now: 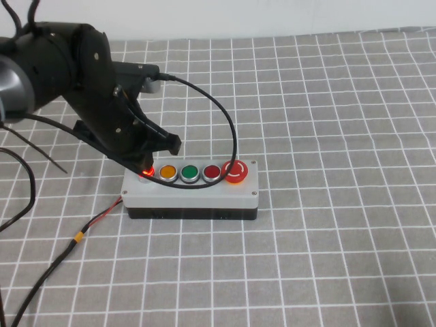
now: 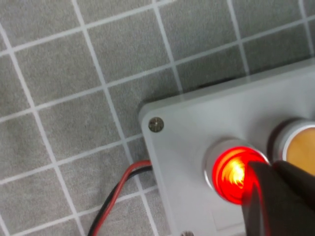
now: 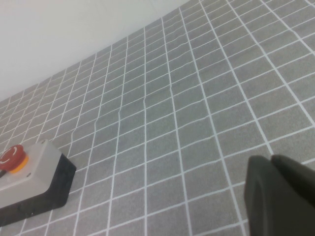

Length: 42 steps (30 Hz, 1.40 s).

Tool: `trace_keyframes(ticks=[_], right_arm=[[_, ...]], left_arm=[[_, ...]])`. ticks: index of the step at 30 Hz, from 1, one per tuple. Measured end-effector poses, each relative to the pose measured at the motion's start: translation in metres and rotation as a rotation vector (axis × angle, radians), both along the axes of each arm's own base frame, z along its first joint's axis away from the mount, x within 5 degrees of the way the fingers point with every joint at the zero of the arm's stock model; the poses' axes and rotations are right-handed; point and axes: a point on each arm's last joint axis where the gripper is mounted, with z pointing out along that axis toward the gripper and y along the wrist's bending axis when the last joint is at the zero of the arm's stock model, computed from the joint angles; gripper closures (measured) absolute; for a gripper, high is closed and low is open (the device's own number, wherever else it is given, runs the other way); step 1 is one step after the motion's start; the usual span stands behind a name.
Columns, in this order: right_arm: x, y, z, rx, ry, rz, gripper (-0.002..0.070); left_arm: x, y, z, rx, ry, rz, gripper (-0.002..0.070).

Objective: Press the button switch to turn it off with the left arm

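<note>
The grey button box (image 1: 204, 194) lies on the checked cloth with five buttons in a row. The button switch (image 1: 145, 173), small, bright red and lit, is at the box's left end. In the left wrist view it (image 2: 231, 173) glows red inside a silver rim. My left gripper (image 1: 148, 165) is black and shut, with its tip (image 2: 270, 166) right over the button's edge and red glow on the fingers (image 2: 261, 201). I cannot tell whether it touches. My right gripper (image 3: 270, 158) is shut and empty above bare cloth, away from the box (image 3: 34, 172).
On the box stand orange (image 1: 167, 172), green (image 1: 189, 173) and dark red (image 1: 212, 172) buttons and a large red mushroom button (image 1: 235, 172). A red-black wire (image 1: 102, 216) leaves the box's left end. The left arm's black cable (image 1: 228, 126) arches over the box.
</note>
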Motion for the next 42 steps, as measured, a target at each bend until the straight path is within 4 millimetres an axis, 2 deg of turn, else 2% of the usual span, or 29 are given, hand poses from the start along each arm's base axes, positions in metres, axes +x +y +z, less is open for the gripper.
trace_keyframes(ticks=[10, 16, 20, 24, 29, 34, 42], right_arm=[[0.0, 0.0, 0.0, 0.0, 0.0, 0.0, 0.0694], [0.0, 0.0, 0.0, 0.0, 0.0, 0.0, 0.0694], [0.0, 0.0, 0.0, 0.0, 0.0, 0.0, 0.0694], [0.0, 0.0, 0.0, 0.0, 0.0, 0.0, 0.0694], [0.0, 0.0, 0.0, 0.0, 0.0, 0.0, 0.0694], [0.0, 0.0, 0.0, 0.0, 0.0, 0.0, 0.0694], [0.0, 0.0, 0.0, 0.0, 0.0, 0.0, 0.0694]], left_arm=[[0.009, -0.003, -0.012, 0.002, 0.012, 0.01, 0.0678], [0.01, -0.004, -0.012, -0.001, 0.01, 0.016, 0.0678], [0.006, -0.002, -0.003, -0.011, -0.011, 0.021, 0.0678], [-0.006, 0.003, 0.025, -0.022, -0.077, 0.017, 0.0678], [-0.032, 0.014, 0.081, -0.076, -0.231, 0.021, 0.0678], [-0.067, 0.029, 0.134, -0.126, -0.393, 0.033, 0.0678], [-0.12, 0.052, 0.187, -0.174, -0.571, 0.051, 0.0678]])
